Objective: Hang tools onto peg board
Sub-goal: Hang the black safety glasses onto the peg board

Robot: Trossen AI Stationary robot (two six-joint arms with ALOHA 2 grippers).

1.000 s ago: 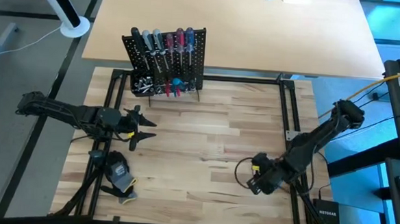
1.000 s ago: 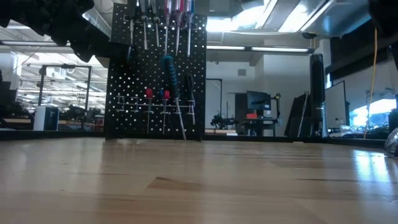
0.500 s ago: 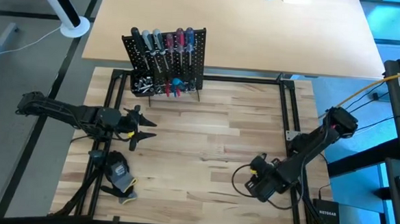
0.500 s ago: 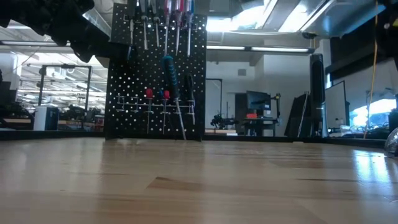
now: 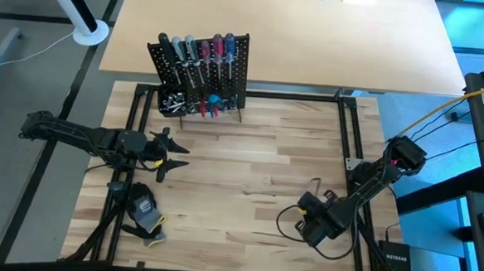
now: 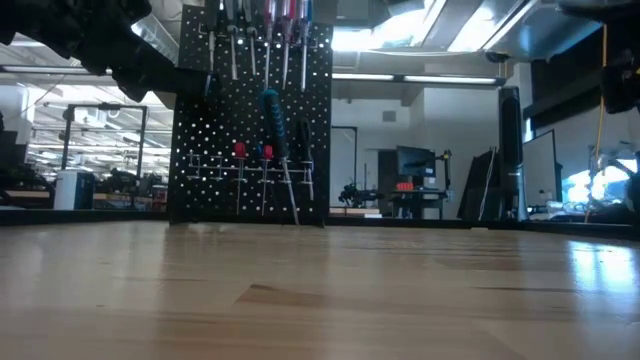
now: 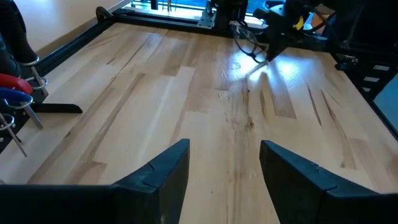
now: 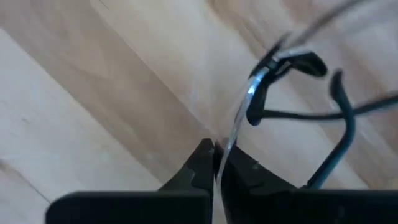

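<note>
The peg board (image 5: 200, 67) stands upright at the table's far left, with screwdrivers hanging on it and small tools in its bin (image 5: 173, 104). It also shows in the low view (image 6: 250, 120). My right gripper (image 5: 312, 226) points down at the table's near right. It is shut on a thin silver strip (image 8: 233, 130) that ends in a black hook (image 8: 292, 62), with black wire loops (image 5: 285, 225) around it. My left gripper (image 5: 170, 152) hangs open over the left side of the table, fingers (image 7: 168, 171) apart with nothing between them. My right gripper pinches the thin silver strip (image 8: 219, 163) edge-on between its two fingertips, coming from above and pointing down at the tabletop. The strip runs on from the fingertips to the black hooked end (image 8: 292, 62). Whether it rests on the wood or is clear cannot be told.
A grey-black glove with yellow trim (image 5: 144, 212) lies near the left front corner. A black frame (image 5: 354, 133) runs round the work area. A pale tabletop (image 5: 281, 30) lies behind the peg board, and a dark box (image 5: 397, 260) sits at the near right.
My right arm has sunk toward the table and drawn a little toward the near edge, with its gripper tipping more steeply downward. The black wire loop beside it has shifted along with it.
</note>
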